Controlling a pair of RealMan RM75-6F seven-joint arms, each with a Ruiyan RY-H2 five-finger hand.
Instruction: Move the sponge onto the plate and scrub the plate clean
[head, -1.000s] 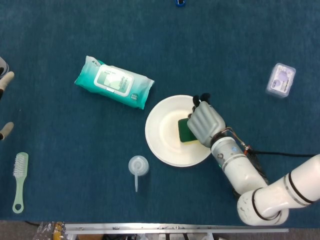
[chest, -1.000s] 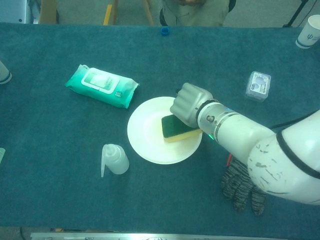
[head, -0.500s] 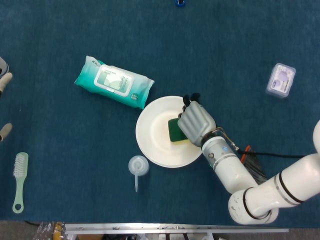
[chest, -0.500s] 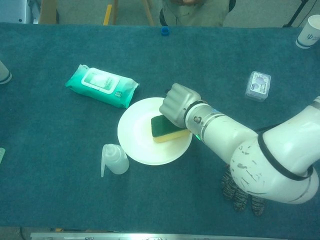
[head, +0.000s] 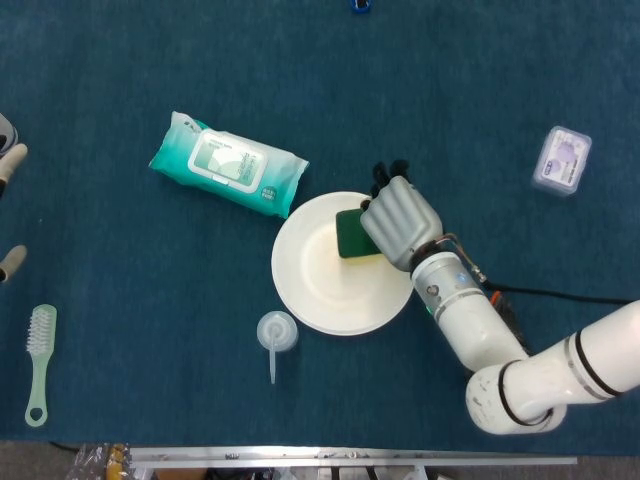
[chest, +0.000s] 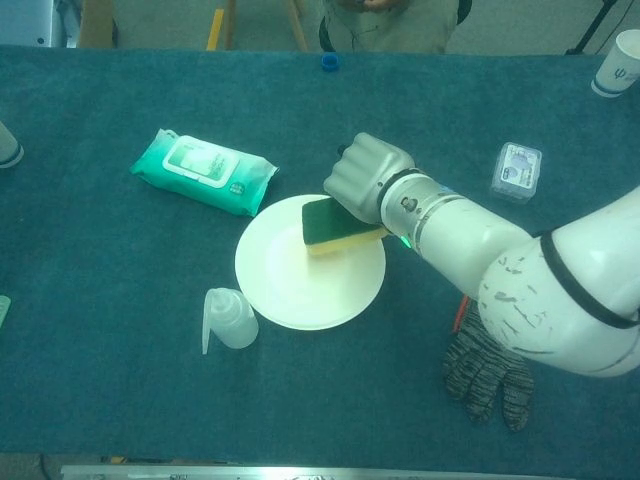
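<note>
The sponge (chest: 328, 227) is gripped by the right hand (chest: 366, 180) at the far right of the plate (chest: 290, 296). It should be kept pressed flat and swept toward the near left; the light plate may slide. The left hand is barely in view.

The right hand (head: 400, 222) is closed in a fist-like grip on the sponge (head: 352, 234), knuckles up, fingers curled over its far edge. Its white forearm reaches in from the lower right, wrist roughly level. At the left edge of the head view, pale fingertips (head: 12, 160) of the left hand show
</note>
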